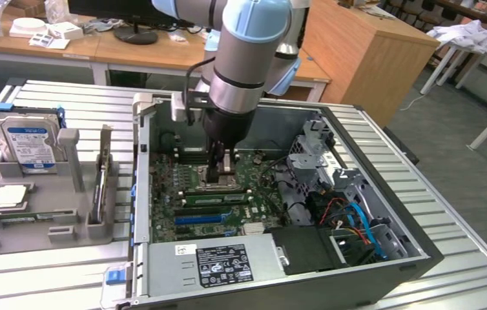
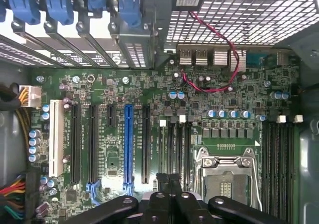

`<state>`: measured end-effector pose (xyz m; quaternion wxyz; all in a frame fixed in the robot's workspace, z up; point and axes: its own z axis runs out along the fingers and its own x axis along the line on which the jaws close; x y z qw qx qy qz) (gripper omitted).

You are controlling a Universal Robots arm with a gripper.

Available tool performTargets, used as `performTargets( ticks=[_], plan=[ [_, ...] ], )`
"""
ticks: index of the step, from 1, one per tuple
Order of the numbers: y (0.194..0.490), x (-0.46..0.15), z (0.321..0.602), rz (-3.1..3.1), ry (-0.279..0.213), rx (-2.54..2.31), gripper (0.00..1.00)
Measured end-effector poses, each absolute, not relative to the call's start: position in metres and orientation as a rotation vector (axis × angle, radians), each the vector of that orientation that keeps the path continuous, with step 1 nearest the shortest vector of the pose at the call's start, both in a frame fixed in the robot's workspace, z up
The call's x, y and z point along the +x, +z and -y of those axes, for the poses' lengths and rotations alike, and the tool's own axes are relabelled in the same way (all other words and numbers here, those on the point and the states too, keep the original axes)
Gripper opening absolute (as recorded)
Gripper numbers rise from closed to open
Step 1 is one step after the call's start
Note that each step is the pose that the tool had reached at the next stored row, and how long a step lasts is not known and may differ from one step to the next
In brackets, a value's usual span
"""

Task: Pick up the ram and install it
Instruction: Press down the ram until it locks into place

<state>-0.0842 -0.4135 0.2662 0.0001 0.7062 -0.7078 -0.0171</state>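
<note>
The ram (image 1: 102, 184), as far as I can tell, is the long, thin green circuit-board stick standing on edge in a slot of the grey plastic parts holder (image 1: 70, 152). It's outside the PC, at about 9 o'clock from the open case, and nothing is touching it.

At roughly 12 o'clock from the stick, the same holder carries an upright silver hard drive with a blue-and-white label (image 1: 26, 143). There's print on the label, but I can't read any of it. At about 11 o'clock from the stick, a small square silver processor chip (image 1: 9, 197) lies flat in the holder.

The black gripper (image 1: 217, 175) hangs well away from the ram, down inside the open grey computer case (image 1: 416, 255). It's over the green motherboard (image 1: 252, 169), near the metal-framed processor socket (image 2: 225, 176). In the wrist view its fingers are pressed together with nothing between them (image 2: 169, 176), right over the black memory slots (image 2: 178, 144) beside that socket. A long blue expansion slot (image 2: 128, 147) runs alongside those slots.

At 6 o'clock in the case, the silver power supply box (image 1: 174, 265) has a black-and-white sticker (image 1: 223, 263) with logos and fine print too small to read.
</note>
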Motion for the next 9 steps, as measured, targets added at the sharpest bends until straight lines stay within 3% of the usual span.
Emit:
performTargets(
  ticks=[9],
  plan=[
    [0.2692, -0.0841, 0.4135, 2.224, -0.054, 2.218, 0.11]
  ],
)
